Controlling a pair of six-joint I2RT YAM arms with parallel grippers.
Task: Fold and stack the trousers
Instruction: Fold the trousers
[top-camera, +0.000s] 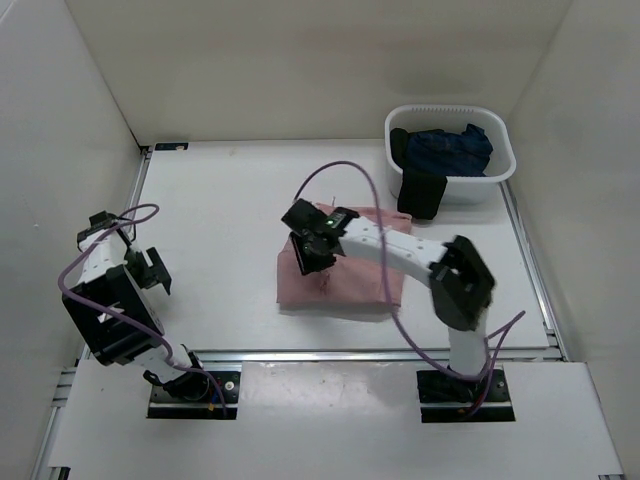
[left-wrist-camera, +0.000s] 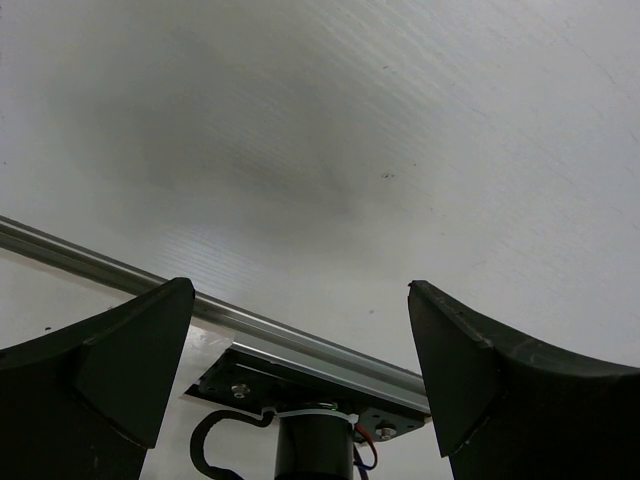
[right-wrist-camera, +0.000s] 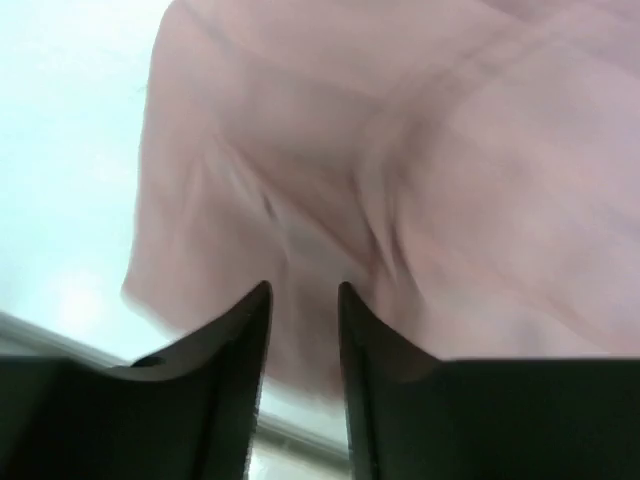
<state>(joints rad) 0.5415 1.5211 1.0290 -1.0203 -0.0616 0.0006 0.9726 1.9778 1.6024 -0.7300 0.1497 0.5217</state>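
Observation:
The dusty-pink trousers (top-camera: 352, 285) lie folded into a rough rectangle in the middle of the table. My right gripper (top-camera: 318, 254) is moving above their left part. In the right wrist view its narrow-set jaws (right-wrist-camera: 303, 290) are empty above the pink fabric (right-wrist-camera: 400, 150), and wrinkles run into the gap; the picture is blurred. My left gripper (top-camera: 150, 268) is open and empty, held above the left side of the table, well away from the trousers. Its view (left-wrist-camera: 300, 300) shows only bare table, a rail and its own arm base.
A white basket (top-camera: 503, 168) stands at the back right with a dark navy garment (top-camera: 452, 150) inside and a black garment (top-camera: 420, 193) hanging over its front wall. White walls close in the left, back and right. A metal rail (top-camera: 380, 354) runs along the near edge.

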